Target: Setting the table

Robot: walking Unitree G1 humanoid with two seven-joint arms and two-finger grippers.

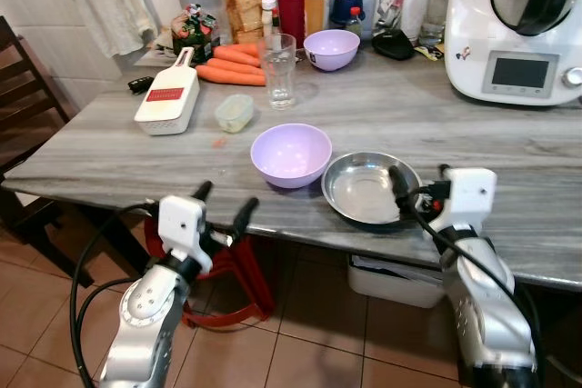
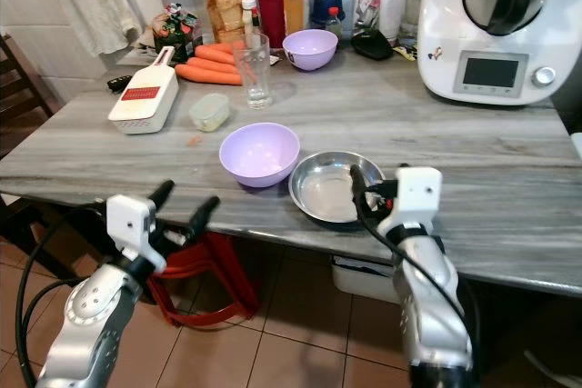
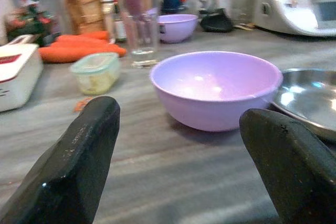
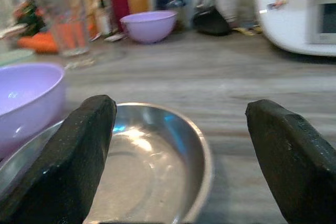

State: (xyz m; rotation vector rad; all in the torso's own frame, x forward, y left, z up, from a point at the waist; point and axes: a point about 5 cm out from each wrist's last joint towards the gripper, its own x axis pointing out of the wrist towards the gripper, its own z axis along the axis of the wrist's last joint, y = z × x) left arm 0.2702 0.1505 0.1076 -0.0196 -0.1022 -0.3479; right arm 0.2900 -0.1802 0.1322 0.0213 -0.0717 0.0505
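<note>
Steel bowl point(image 1: 368, 188) empty beside empty lilac bowl point(image 1: 291, 154), right gripper point(image 1: 420, 184) and left gripper point(image 1: 224, 203) wide

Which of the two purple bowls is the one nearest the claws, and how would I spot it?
Start at the grey table and find its near edge. Beside the steel dish there sits the near bowl, touching or almost touching it. It is about the same size and colour as the far bowl, which stands back by the bottles.
</note>
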